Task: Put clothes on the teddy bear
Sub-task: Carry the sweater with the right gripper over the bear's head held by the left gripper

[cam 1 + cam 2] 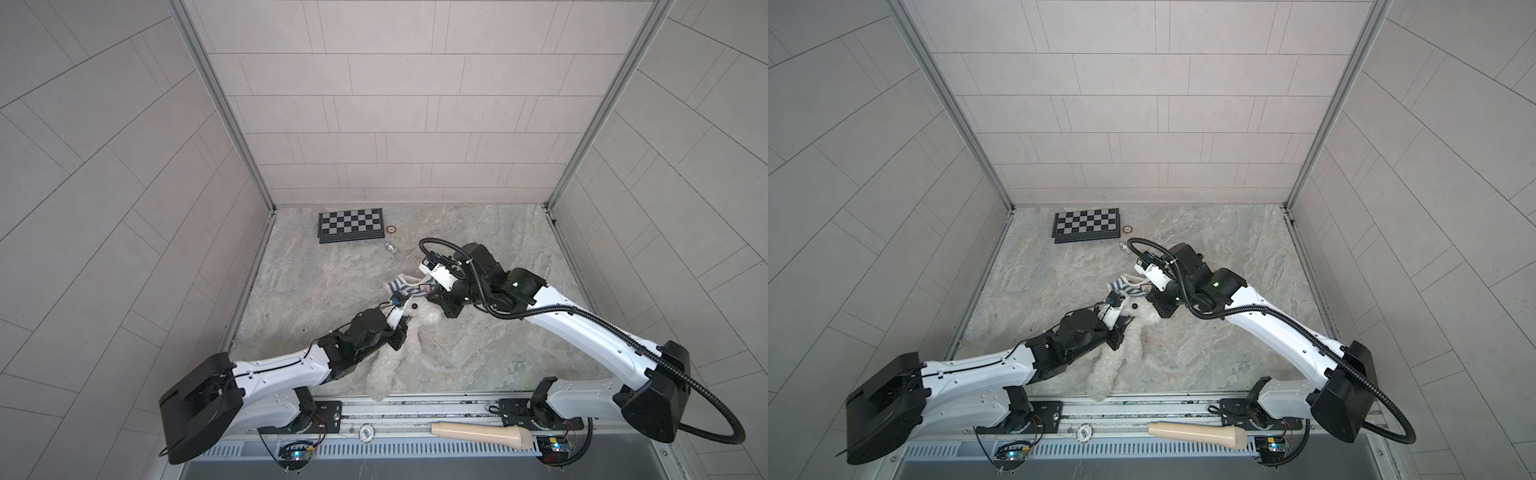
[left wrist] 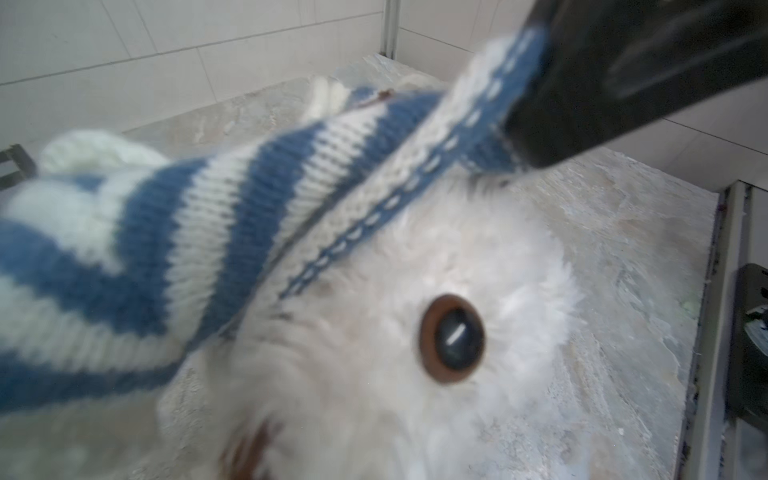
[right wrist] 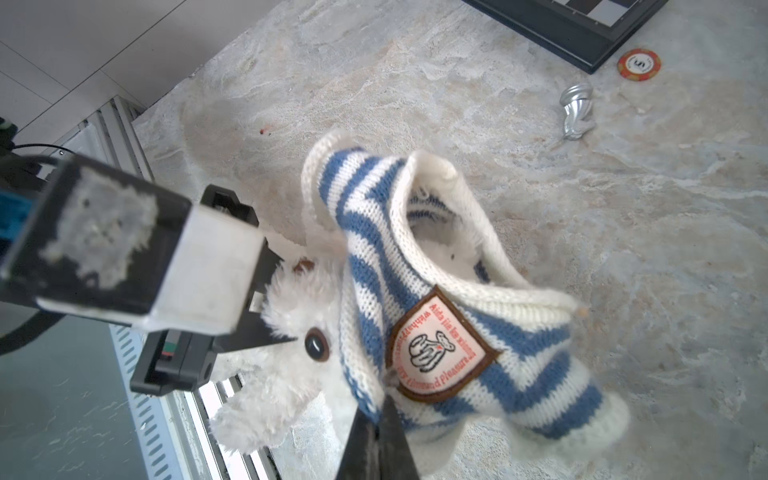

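Fluffy white teddy bear (image 2: 374, 395) with a glossy dark eye (image 2: 453, 338) ringed in brown. Knitted sweater (image 3: 374, 266) in blue and cream stripes with cream edging; its cream patch (image 3: 440, 345) has a brown border, red lettering and a black line drawing. Table (image 1: 478, 249) marbled in grey and beige. Chessboard (image 1: 351, 222) checked black and pale grey, framed in black. Red-orange chip (image 3: 638, 65) with a white centre. Silver chess piece (image 3: 575, 110). Walls (image 1: 395, 104) of pale grey tile.

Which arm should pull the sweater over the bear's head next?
Right, probably: the right gripper pinches the striped sweater right at the teddy bear; what the left gripper holds is unclear.
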